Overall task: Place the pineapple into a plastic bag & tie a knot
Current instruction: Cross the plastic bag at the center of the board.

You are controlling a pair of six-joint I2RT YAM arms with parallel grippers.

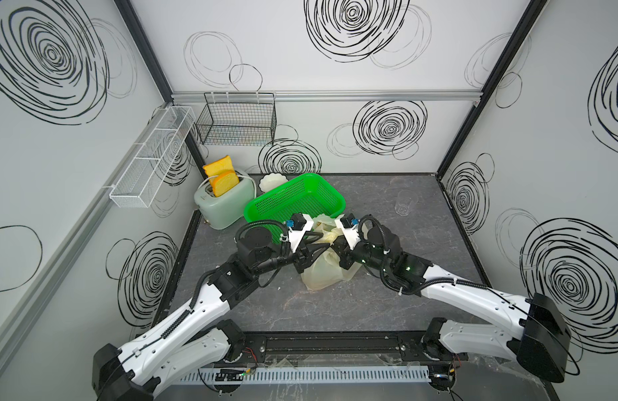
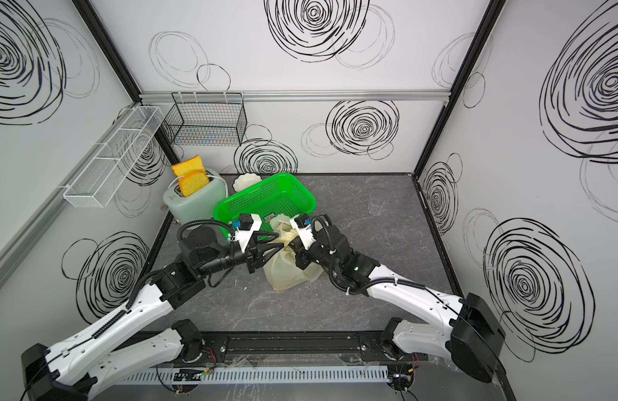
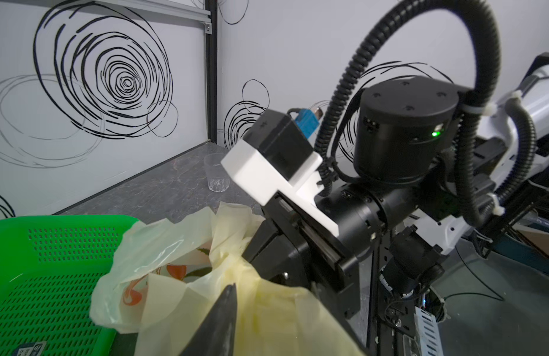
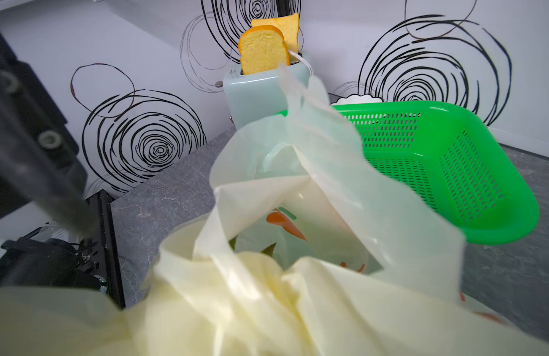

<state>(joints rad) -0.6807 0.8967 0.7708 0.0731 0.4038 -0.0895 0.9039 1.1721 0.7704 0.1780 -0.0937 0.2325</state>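
Beside green basket (image 1: 297, 196) | right gripper (image 1: 336, 247) apparently pinching plastic bag (image 1: 323, 274) | left gripper (image 1: 324, 247) unclear

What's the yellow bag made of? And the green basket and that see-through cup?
The plastic bag looks like thin, soft film: it crumples and light shows through. The green basket seems hard, glossy plastic with moulded holes. The cup is clear: glass or plastic, can't tell.

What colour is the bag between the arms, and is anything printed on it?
The plastic bag is pale yellow with orange prints, clearest in the right wrist view.
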